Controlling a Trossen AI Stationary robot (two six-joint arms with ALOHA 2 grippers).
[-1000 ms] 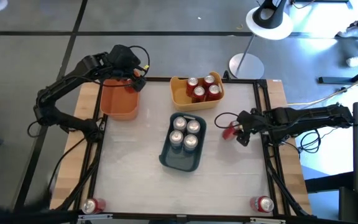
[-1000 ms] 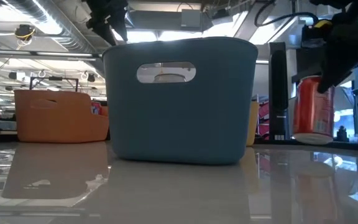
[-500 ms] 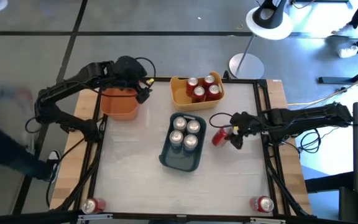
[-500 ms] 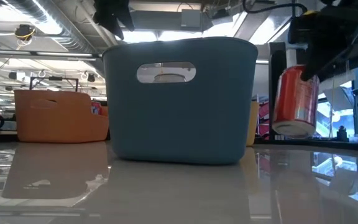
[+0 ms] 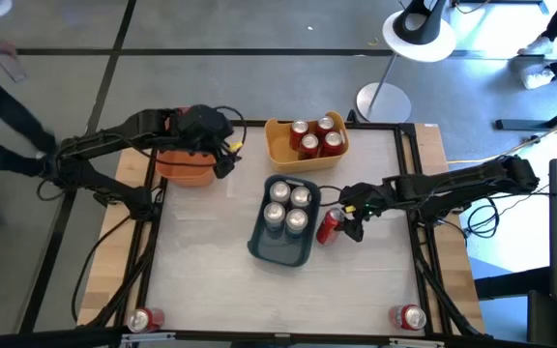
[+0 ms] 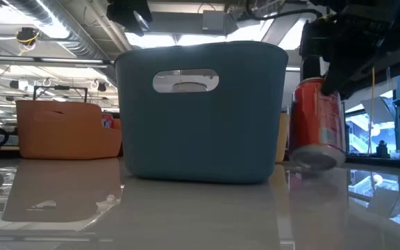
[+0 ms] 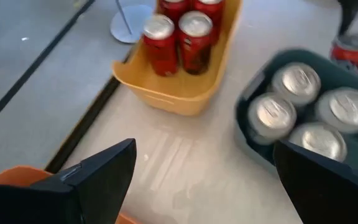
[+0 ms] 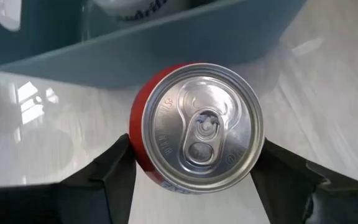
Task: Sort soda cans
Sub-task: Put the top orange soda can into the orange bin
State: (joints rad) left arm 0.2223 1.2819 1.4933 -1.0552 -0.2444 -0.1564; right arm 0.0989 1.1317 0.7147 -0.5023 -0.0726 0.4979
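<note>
Hanging just right of the orange bin (image 5: 184, 164) at the counter's (image 5: 201, 271) far-left corner: left claw (image 5: 222, 155), fingers spread wide, holding nothing.

Sitting mid-counter: yellow bin (image 5: 303, 155) with four red cans (image 5: 314, 135) upright inside; just in front of it, dark blue-grey bin (image 5: 283, 246) with four silver-topped cans (image 5: 288, 205) packed together.

Gripping a red soda can (image 5: 328, 226) just beside the blue-grey bin's right wall: right claw (image 5: 341, 224), fingers part-closed on the can's sides. Can tilting in the low view, base seemingly just off the counter — contact hard to tell.

Lying at the near edge, well apart: two more red cans, one at the left corner (image 5: 143, 319), one at the right (image 5: 409, 316).

Doing this step well: setting the can down on the counter for the left claw to take, keeping it upright, squeezing evenly — thin smooth metal, prone to slipping or denting. Aiming for the bare spot just right of the blue-grey bin.

Showing throughout: glossy rounded plastic bins, the blue-grey one with a slot handle; smooth pale counter reflecting light; cylinders with bright ringed lids and pull tabs.
</note>
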